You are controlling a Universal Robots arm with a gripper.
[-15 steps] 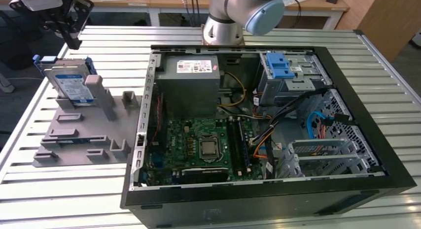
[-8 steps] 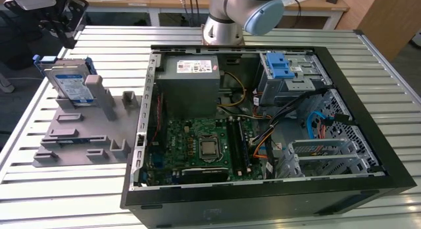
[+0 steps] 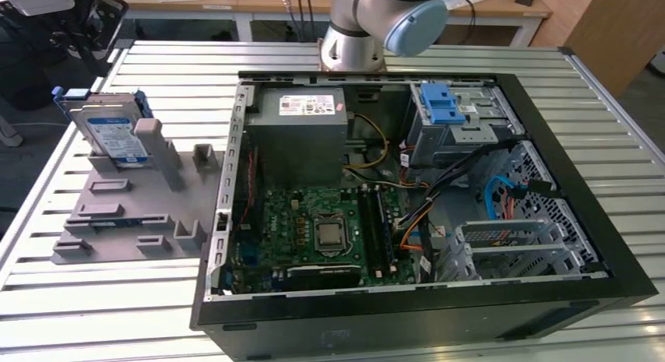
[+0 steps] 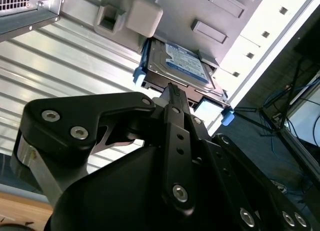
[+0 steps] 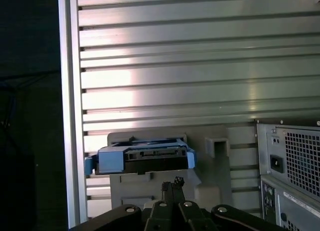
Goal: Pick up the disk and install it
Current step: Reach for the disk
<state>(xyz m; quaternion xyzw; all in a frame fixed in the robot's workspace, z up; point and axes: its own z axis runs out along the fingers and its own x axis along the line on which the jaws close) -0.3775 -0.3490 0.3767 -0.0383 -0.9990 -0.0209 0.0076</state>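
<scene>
The disk (image 3: 112, 134) was seen propped on edge in the grey holder (image 3: 124, 222) on the counter (image 3: 93, 307), on the exterior view's left of the open computer case (image 3: 416, 319). In both wrist views the gripper (image 4: 171, 91) (image 5: 172, 183) was seen clenched on nothing, near the disk but apart from it.

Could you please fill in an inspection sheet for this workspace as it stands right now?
Surface: slatted metal table.
Job's things: the disk stands on edge in a grey holder plate, at the exterior view's left of the open computer case.
Clutter: nothing seen.
Grippers: gripper shut, empty, aimed at the disk, not holding it.
Cables: blue cable and yellow and orange wires inside the case.
Surroundings: wooden desk behind the table.
</scene>
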